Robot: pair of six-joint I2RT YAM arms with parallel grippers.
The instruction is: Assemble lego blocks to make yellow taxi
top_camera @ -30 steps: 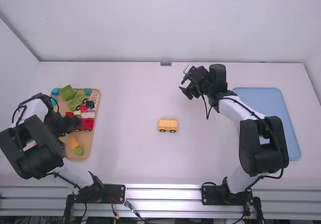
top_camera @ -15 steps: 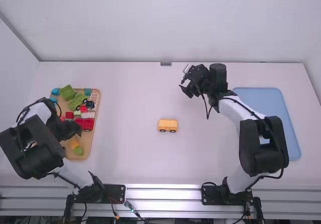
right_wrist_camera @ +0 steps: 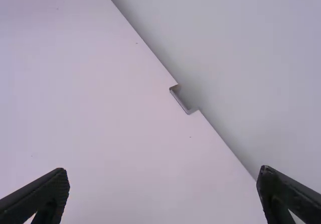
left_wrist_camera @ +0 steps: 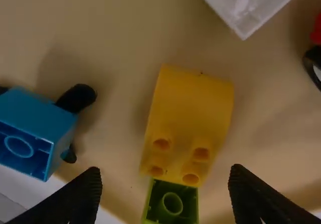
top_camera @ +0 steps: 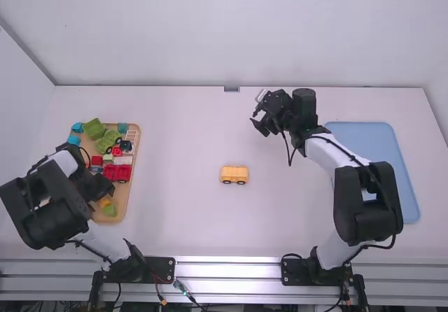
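Tray (top_camera: 121, 195): holding left end effector (left_wrist_camera: 165, 176) spread above it, right end effector (right_wrist_camera: 163, 173) spread well right of it; resting wheeled yellow block (top_camera: 234, 173) between; inside it, risking lifting curved yellow block (left_wrist_camera: 190, 103) with green block (left_wrist_camera: 173, 201) by closing near their contact.

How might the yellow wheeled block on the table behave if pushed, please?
The yellow block would probably roll lengthwise, given the dark wheels along its side. Its boxy body looks rigid, so it likely won't squash.

A yellow wheeled base (top_camera: 234, 174) stands mid-table (top_camera: 178, 207) (upright), yellow block (left_wrist_camera: 191, 101) traywards.
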